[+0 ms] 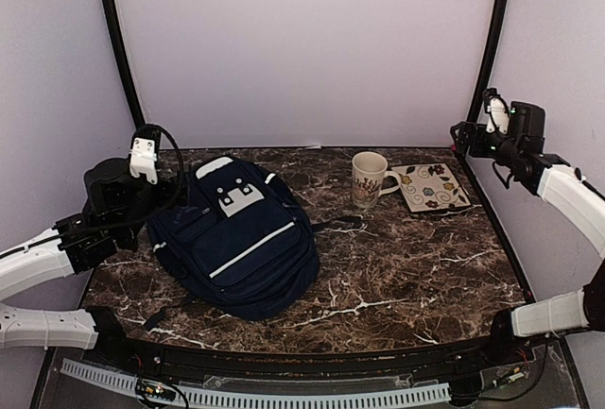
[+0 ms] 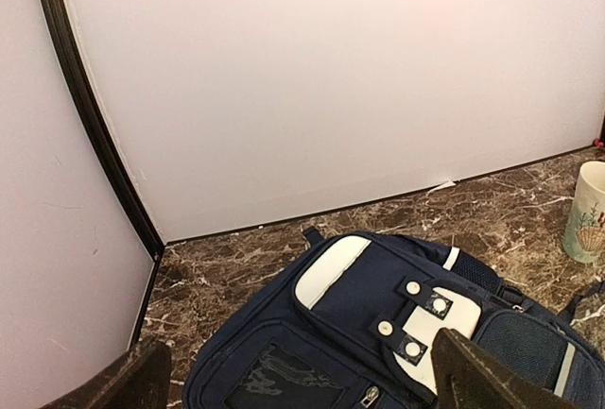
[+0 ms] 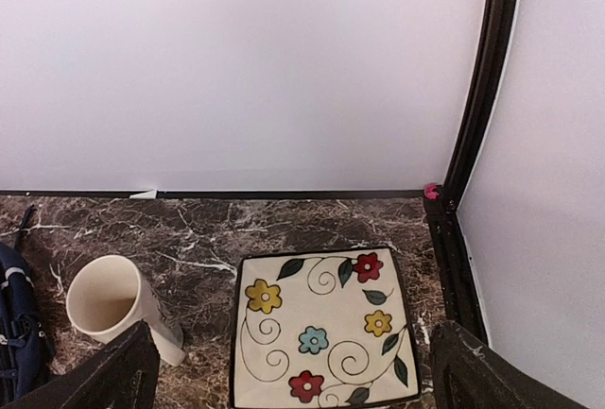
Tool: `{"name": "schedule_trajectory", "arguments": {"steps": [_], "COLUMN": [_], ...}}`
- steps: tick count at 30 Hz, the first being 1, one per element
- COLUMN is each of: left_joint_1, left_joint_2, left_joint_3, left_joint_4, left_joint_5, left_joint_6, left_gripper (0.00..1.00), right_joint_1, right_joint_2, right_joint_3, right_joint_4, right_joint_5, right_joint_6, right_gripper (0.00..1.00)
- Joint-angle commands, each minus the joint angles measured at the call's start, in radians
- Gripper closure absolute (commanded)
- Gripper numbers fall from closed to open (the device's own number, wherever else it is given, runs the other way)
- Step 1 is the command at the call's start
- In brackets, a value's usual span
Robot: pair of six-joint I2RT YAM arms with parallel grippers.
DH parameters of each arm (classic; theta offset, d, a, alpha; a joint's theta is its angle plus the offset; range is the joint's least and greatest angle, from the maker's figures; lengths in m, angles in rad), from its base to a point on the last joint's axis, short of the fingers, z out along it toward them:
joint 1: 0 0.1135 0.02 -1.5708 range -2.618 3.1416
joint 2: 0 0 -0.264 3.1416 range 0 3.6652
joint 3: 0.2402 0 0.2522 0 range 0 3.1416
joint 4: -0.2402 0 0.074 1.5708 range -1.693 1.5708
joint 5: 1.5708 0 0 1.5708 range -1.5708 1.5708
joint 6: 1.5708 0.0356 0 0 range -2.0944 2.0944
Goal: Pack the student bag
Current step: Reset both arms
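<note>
The student bag [image 1: 236, 234], a navy backpack with white stripe trim and pale grey patches, lies flat on the left half of the marble table, front side up. In the left wrist view the student bag [image 2: 378, 305] fills the lower frame, and my left gripper [image 2: 302, 371] hangs open above its upper front, holding nothing. From above, the left gripper [image 1: 170, 190] sits just left of the bag's top. My right gripper [image 1: 461, 133] is raised at the far right corner. It stands open and empty above the plate, as the right gripper [image 3: 293, 362] shows in its wrist view.
A cream patterned mug [image 1: 369, 179] stands right of the bag, and is also seen as the mug [image 3: 113, 305] and the mug [image 2: 588, 211]. A square floral plate [image 1: 432, 187], the same plate [image 3: 321, 329], lies at the back right. White walls with black corner posts [image 3: 477, 97] enclose the table.
</note>
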Motion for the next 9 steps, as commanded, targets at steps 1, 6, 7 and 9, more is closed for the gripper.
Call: {"name": "schedule_trajectory", "arguments": {"steps": [1,6,7,9], "left_joint_1": [0.006,0.005,0.006,0.007], "left_joint_2": [-0.025,-0.039,-0.042,-0.049], "left_joint_3": [-0.038,-0.047,-0.048,-0.056], "left_joint_4": [0.033,0.055,0.059,0.071], "left_joint_5": [-0.029,-0.089,-0.087,-0.081], "left_joint_6": [0.014,0.042,0.043,0.044], "left_gripper": [0.01,0.01,0.01,0.01], "right_joint_1": [-0.010,-0.013,-0.013,-0.013], "right_joint_2": [-0.003,-0.002,-0.002,0.000], "right_joint_3": [-0.009,-0.019,-0.026,-0.029], "right_joint_4": [0.058,0.058,0.066,0.067], "right_joint_5": [-0.051,-0.115,-0.125,-0.135], "right_joint_6": [0.006,-0.026,-0.026,-0.025], "right_gripper": [0.00,0.00,0.00,0.00]}}
